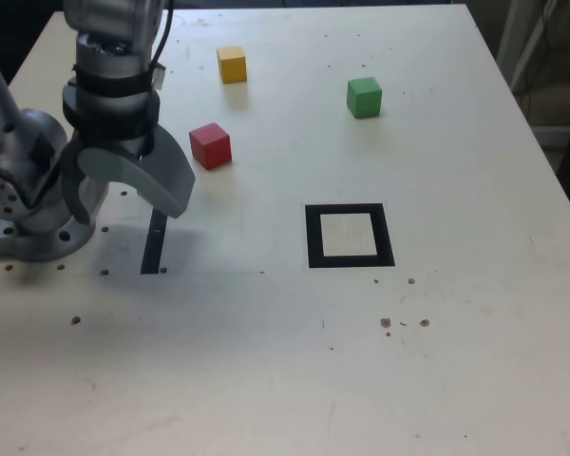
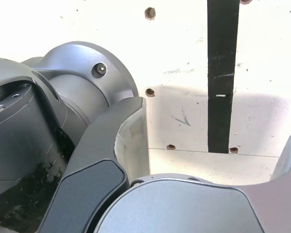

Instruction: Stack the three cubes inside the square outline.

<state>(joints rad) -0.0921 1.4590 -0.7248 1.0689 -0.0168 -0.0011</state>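
Note:
In the exterior view the three cubes lie apart on the pale table: a red cube [image 1: 210,145], a yellow cube [image 1: 232,64] farther back, and a green cube [image 1: 364,97] toward that view's right. Nearer the front lies the square outline [image 1: 350,236], a thick black frame with a beige centre and nothing in it. My gripper [image 1: 128,207] hangs at the exterior view's left, pointing down, open and empty, a short way from the red cube. The wrist view shows my gripper [image 2: 213,141] with its jaws spread wide over bare table. No cube appears there.
A thin black strip [image 1: 155,242] lies on the table just under the gripper and shows as a dark bar [image 2: 222,73] in the wrist view. The arm's grey base [image 1: 28,214] stands at the exterior view's left edge. Small bolt holes dot the table.

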